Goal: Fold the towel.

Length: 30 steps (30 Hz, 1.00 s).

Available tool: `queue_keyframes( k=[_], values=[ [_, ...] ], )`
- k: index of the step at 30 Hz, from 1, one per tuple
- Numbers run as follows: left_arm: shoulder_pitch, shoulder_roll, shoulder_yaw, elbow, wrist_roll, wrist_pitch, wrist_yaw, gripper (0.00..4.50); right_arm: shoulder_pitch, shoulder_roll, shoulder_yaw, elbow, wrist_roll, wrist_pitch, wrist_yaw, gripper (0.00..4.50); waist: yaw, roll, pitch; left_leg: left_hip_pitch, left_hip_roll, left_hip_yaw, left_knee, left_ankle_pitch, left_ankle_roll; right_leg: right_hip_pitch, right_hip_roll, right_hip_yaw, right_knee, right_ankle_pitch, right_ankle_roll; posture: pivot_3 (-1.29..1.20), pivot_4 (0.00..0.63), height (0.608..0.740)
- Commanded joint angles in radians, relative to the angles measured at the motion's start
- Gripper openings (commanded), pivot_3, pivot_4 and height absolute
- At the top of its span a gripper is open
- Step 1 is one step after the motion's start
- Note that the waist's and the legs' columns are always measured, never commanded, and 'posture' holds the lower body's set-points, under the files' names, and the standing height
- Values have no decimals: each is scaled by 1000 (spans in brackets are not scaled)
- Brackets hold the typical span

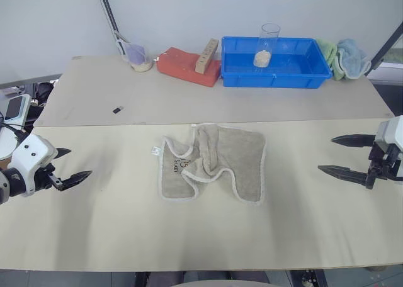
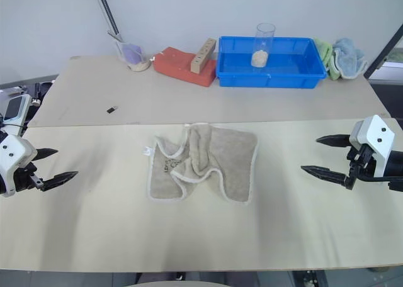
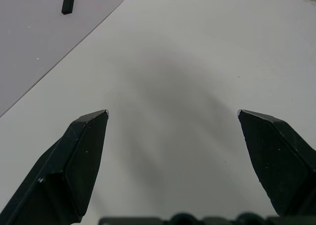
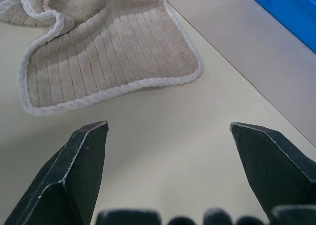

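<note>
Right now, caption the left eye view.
Crumpled towel on the table, open left gripper and right gripper waiting either side.

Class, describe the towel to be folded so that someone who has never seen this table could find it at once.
On the near table, midway between the two grippers, lies the towel, crumpled. It is beige-grey terry with whitish edging and a small white tag, unlike the green cloth and light blue cloth beside the blue bin.

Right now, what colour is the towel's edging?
Whitish, around the beige-grey towel; the right wrist view shows it best.
</note>
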Motion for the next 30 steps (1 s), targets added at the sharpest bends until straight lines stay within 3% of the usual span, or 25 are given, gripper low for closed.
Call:
queue_keyframes(
  k=[1, 8, 19, 25, 30],
  values=[
    [-5, -7, 38, -35, -22, 2, -3, 4500, -7, 5, -21, 0, 1, -15, 9, 4365, 0, 0, 0, 0, 0, 0, 0, 0, 0, 0, 0, 0, 0, 0, 0, 0, 150, 740],
    [-15, -15, 33, -23, 22, -21, 21, 4500, 5, 24, -30, 7, -11, -32, 13, 4365, 1, 0, 0, 0, 0, 0, 0, 0, 0, 0, 0, 0, 0, 0, 0, 0, 150, 740],
    [-17, -27, 80, 5, -80, -51, -117, 4500, 4, 40, -23, -10, -20, -25, -5, 4365, -1, 0, 0, 0, 0, 1, 0, 0, 0, 0, 0, 0, 0, 0, 0, 0, 150, 740],
    [16, -32, 11, -116, -53, -171, -199, 4500, -29, 45, -10, -72, 12, 10, -9, 4365, 0, 0, 0, 0, 0, 1, 0, 0, 0, 0, 0, 0, 0, 0, 0, 0, 150, 740],
    [25, -68, -138, -272, -32, -208, -239, 4500, -56, 33, 36, -254, 121, 142, 3, 4365, 3, 0, 0, -1, 0, 1, 0, 0, 0, 0, 0, 0, 0, 0, 0, 0, 150, 740]
  ],
)
